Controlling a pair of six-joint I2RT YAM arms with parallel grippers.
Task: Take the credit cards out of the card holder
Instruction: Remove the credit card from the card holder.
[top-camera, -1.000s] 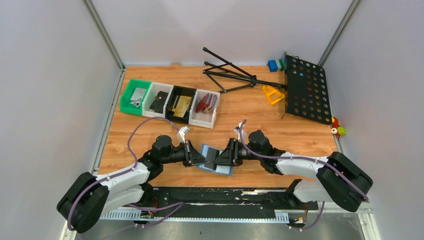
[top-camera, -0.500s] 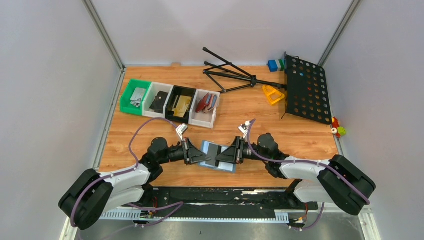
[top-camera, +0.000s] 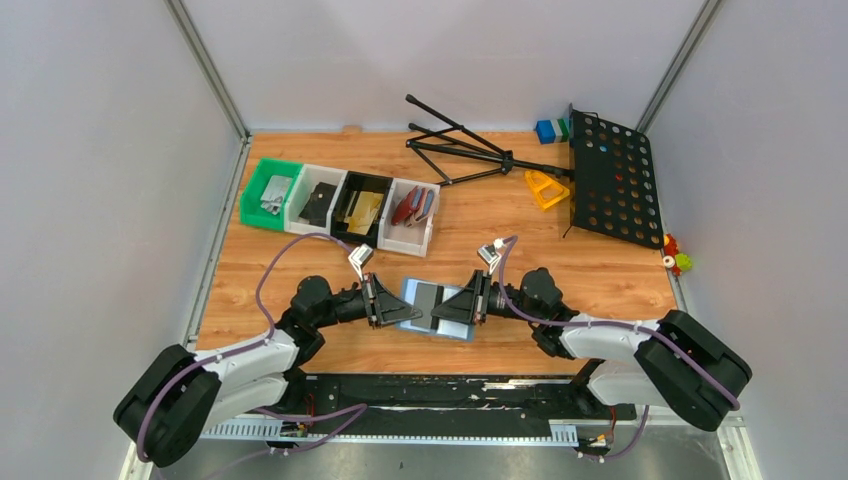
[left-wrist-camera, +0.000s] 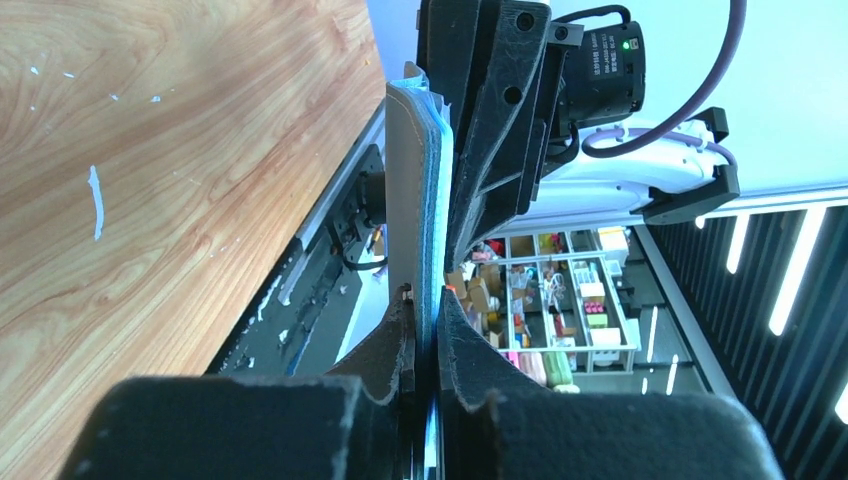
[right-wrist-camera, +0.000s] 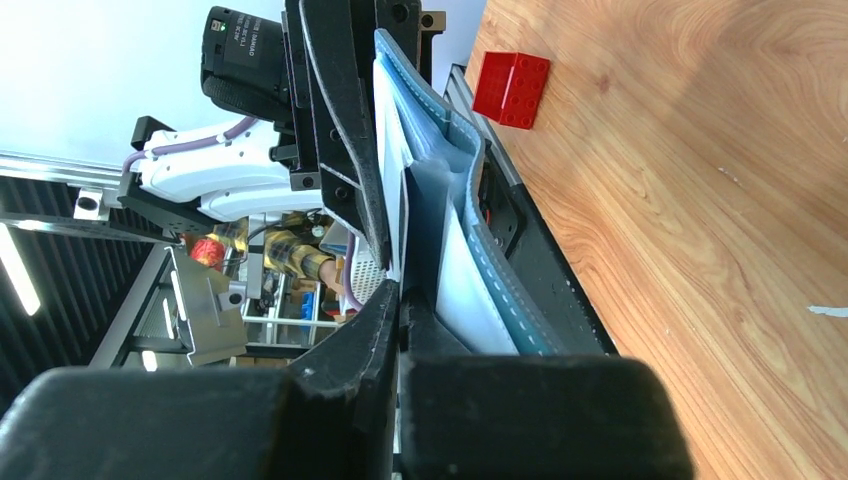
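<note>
left tool (top-camera: 412, 315): fingers pressed nearly together on the left edge of the card holder; in the left wrist view that edge runs straight out from between them.
right tool (top-camera: 448, 313): fully closed, nipping the end of the credit card where it stands out of a slot.
card holder (top-camera: 453, 329): slate-blue wallet spread open, lighter slotted inside facing up, held between the two tools by the middle of the desk's near edge. It is clear of the wood.
credit card (top-camera: 432, 300): dark grey, thin and flat, lying against the inside of the card holder between the two tools.
desk (top-camera: 500, 240): light wood, walled on three sides.
bins (top-camera: 340, 205): row of four (green, white, black, white) toward the far left corner, with small flat items inside.
music stand (top-camera: 612, 178): black perforated plate lying along the right edge, its legs folded toward the far edge.
red block (right-wrist-camera: 512, 88): on the desk just beside its edge, seen in the right wrist view.
</note>
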